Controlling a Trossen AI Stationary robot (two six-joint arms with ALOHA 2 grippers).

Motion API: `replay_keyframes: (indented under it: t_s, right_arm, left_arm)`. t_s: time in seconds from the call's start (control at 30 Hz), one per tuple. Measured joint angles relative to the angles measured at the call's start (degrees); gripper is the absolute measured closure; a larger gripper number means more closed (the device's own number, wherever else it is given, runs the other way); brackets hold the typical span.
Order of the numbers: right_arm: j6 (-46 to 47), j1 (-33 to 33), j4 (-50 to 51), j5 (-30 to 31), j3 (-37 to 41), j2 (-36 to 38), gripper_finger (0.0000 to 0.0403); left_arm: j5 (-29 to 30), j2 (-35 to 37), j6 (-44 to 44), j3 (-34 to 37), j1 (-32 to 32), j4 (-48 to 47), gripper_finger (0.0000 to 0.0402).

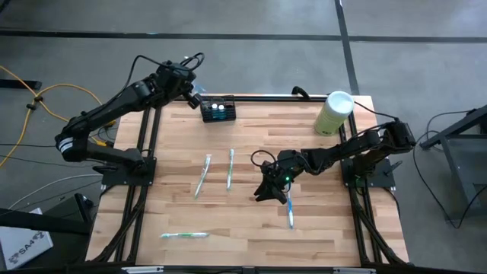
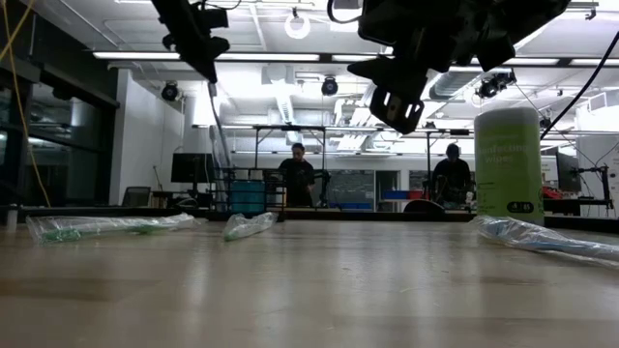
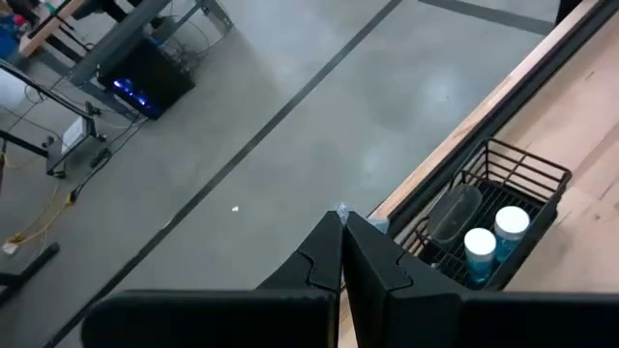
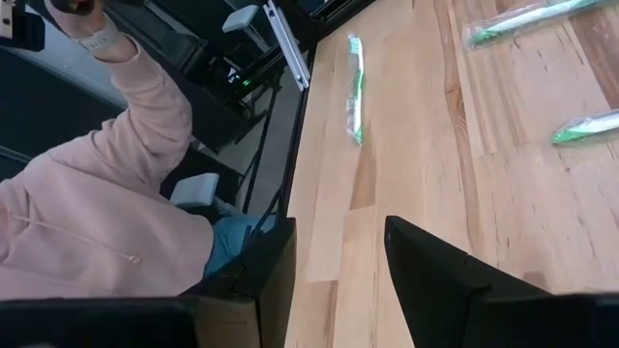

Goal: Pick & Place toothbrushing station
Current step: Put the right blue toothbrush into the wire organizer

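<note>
The black wire caddy (image 1: 218,110) stands at the table's far edge, left of centre; in the left wrist view (image 3: 527,169) it holds two white-capped tubes. My left gripper (image 1: 195,97) hangs just left of the caddy, over the table's far edge, shut on a thin wrapped toothbrush (image 2: 219,121). My right gripper (image 1: 266,187) is open and empty above the table's middle, beside a blue wrapped toothbrush (image 1: 289,211). Three more wrapped toothbrushes lie flat on the table (image 1: 203,175), (image 1: 230,169), (image 1: 183,235). My left gripper pinches the toothbrush's top end (image 3: 340,210) between its two shut fingers, at a steep tilt. Only a pale tip shows at the fingertips in the left wrist view. In the low view the toothbrush hangs below the fingers, slightly tilted, clear of the table.
A pale green cylinder with a white lid (image 1: 335,113) stands at the far right corner. A person in a pink sleeve (image 4: 106,193) is at the table's near left side. Two people stand in the room beyond (image 2: 297,179). Bare wood lies between the toothbrushes.
</note>
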State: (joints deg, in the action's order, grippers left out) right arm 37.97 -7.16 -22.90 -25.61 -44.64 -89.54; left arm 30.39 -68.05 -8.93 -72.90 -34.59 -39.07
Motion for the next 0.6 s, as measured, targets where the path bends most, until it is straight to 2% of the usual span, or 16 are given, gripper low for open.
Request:
replay_keyframes:
  t_s: [0.6]
  right_arm:
    - [-0.35, 0.02, 0.01, 0.02, 0.02, 0.00, 0.0252]
  left_arm:
    - [-0.28, 0.07, 0.53, 0.00, 0.02, -2.62, 0.0401]
